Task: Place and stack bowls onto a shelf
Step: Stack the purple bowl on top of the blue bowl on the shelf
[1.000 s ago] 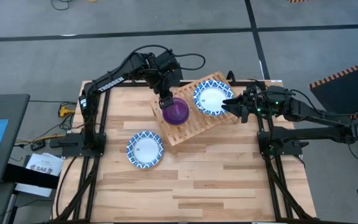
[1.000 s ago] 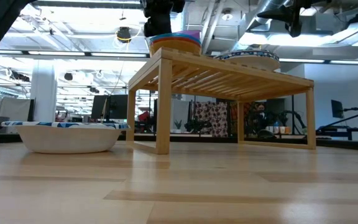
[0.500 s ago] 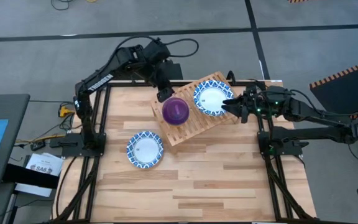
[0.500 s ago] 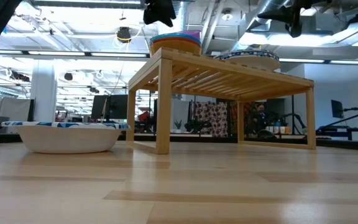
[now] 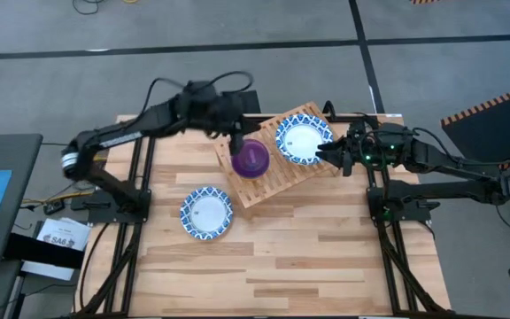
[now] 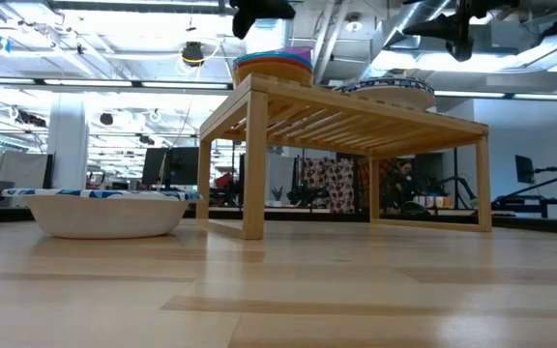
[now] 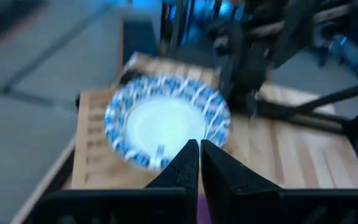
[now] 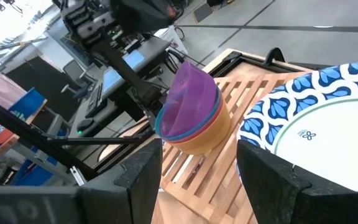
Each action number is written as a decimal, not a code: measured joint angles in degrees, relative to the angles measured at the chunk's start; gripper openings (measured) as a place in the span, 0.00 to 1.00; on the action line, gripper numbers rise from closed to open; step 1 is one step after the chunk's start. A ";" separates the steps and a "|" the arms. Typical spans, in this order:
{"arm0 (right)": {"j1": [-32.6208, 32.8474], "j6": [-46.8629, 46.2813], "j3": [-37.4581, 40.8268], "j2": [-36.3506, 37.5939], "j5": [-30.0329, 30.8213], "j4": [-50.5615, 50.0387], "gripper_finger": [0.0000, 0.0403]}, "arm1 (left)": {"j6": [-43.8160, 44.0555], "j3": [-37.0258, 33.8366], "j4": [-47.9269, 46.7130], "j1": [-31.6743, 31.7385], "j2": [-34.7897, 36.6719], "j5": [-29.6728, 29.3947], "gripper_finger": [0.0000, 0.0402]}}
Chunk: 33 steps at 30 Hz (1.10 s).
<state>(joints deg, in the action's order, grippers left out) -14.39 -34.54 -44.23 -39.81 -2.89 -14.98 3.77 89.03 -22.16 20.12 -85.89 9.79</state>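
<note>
Stacked bowls on the shelf, both claws hovering nearby.

The purple-topped stack of small bowls (image 5: 251, 159) sits on the shelf (image 5: 277, 182) beside a patterned bowl (image 5: 302, 140); another patterned bowl (image 5: 207, 213) rests on the tabletop (image 5: 308, 257) near its left edge. The left claw (image 5: 235, 139), fingers pressed together, hovers just beside the stack; the right claw (image 5: 326, 149) gapes empty at the shelf's right end.

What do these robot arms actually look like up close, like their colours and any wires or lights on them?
Both arms are dark, jointed and slim. The left arm carries white lettering along one segment and a black cable looping over its wrist. The right arm shows small green lights near its wrist. Each ends in a gripper with two flat black fingers: left gripper, right gripper.
</note>
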 joint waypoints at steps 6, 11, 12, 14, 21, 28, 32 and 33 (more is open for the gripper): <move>0.00 0.02 0.00 0.00 1.59 0.00 0.58 | -1.05 -17.76 22.04 -1.89 6.13 -6.20 0.00; 0.00 0.02 0.00 0.00 1.61 -0.04 0.58 | 0.30 -22.64 30.94 -4.25 5.61 -10.73 0.00; 0.02 0.02 0.00 0.00 1.61 -0.04 0.58 | 0.04 -22.66 31.06 -4.94 5.29 -12.63 0.00; 0.02 0.01 0.00 -0.01 1.63 -0.04 0.58 | -0.12 -22.82 30.00 -6.06 5.16 -16.73 0.00; 0.00 0.07 -0.02 -1.23 1.78 0.14 0.58 | 0.79 -22.73 28.66 -8.41 5.18 -26.62 0.00; 0.02 0.07 -0.02 -3.67 1.78 0.12 0.58 | 3.33 -22.73 24.16 -9.28 5.18 -29.84 0.00; 0.01 0.04 -0.02 -4.41 1.80 0.33 0.58 | 3.17 -22.73 24.11 -9.46 5.18 -29.58 0.00; 0.01 0.04 -0.02 -4.46 1.79 0.38 0.58 | 3.21 -22.73 23.88 -9.42 5.18 -29.58 0.00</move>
<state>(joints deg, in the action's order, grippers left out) -14.39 -34.50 -44.25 -44.27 -1.10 -14.60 6.98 66.30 1.72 10.70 -80.71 -19.79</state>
